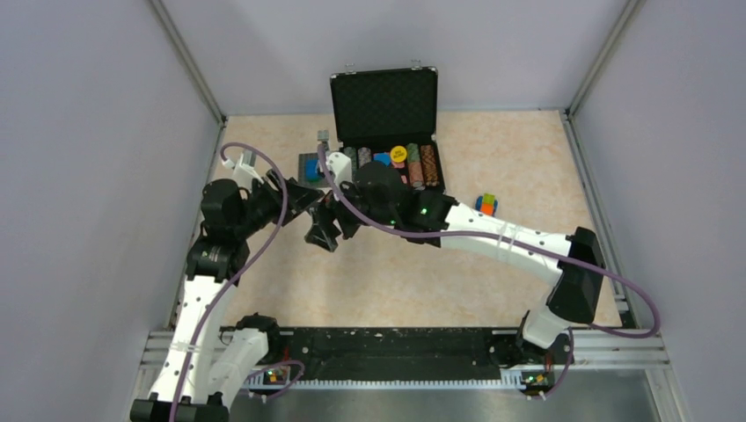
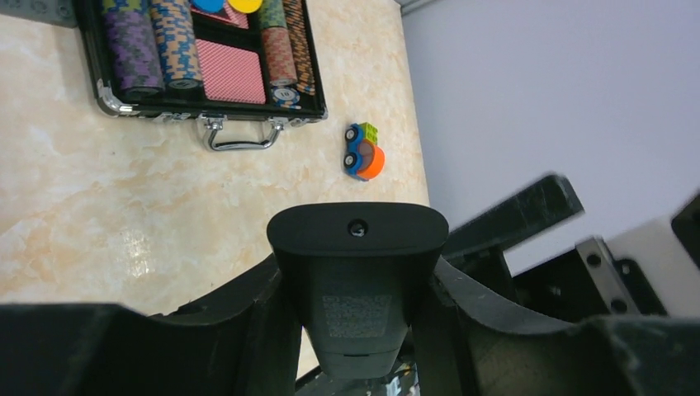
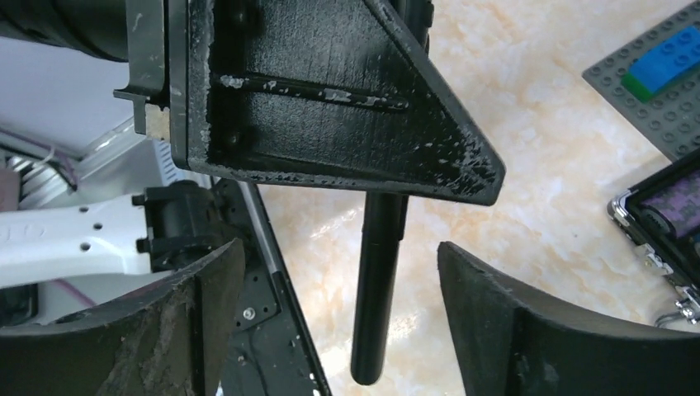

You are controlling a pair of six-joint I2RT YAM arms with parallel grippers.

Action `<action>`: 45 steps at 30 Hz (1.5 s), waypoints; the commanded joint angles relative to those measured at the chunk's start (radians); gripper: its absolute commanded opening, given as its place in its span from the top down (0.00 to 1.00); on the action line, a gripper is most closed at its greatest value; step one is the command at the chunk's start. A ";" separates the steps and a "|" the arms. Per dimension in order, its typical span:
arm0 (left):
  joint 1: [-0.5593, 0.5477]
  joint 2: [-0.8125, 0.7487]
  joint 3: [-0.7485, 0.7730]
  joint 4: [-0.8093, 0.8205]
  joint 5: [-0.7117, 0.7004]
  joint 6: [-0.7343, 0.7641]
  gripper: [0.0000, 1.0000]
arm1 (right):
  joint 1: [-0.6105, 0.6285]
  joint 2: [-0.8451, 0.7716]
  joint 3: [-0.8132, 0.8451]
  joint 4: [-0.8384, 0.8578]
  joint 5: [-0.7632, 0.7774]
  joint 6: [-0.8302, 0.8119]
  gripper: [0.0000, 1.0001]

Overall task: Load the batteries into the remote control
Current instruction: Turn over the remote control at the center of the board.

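The remote control [image 2: 355, 280] is a slim black bar seen end-on in the left wrist view, with a grey label on its back. My left gripper [image 2: 357, 272] is shut on it, a jaw pressed against each long side. In the right wrist view the remote control [image 3: 376, 289] hangs edge-on below the left gripper's finger [image 3: 330, 99]. My right gripper [image 3: 338, 264] is open, its jaws standing wide on either side of the remote's lower end and touching nothing. From above, both grippers [image 1: 303, 200] [image 1: 324, 230] meet in front of the case. The batteries are out of view.
An open black case [image 1: 387, 132] of poker chips stands at the back, its handle [image 2: 239, 136] facing the arms. A small toy car [image 1: 486, 204] [image 2: 363, 153] lies to its right. A grey studded baseplate [image 1: 310, 165] [image 3: 660, 91] with bricks lies to its left.
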 commanded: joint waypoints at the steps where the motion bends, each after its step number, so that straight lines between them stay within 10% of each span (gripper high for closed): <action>1: -0.004 -0.048 0.028 0.120 0.100 0.095 1.00 | -0.070 -0.104 0.003 0.044 -0.164 0.090 0.11; 14: -0.004 -0.122 0.052 0.473 0.350 -0.004 1.00 | -0.230 -0.201 -0.131 0.372 -0.750 0.298 0.09; 28: -0.004 -0.109 0.047 0.650 0.362 -0.177 1.00 | -0.171 -0.113 -0.092 0.494 -0.779 0.356 0.09; 43: -0.004 -0.129 0.050 0.521 0.350 -0.091 1.00 | -0.161 -0.115 -0.146 0.541 -0.708 0.430 0.58; 45: -0.004 -0.127 0.056 0.494 0.346 -0.076 0.87 | -0.161 -0.117 -0.153 0.538 -0.699 0.427 0.63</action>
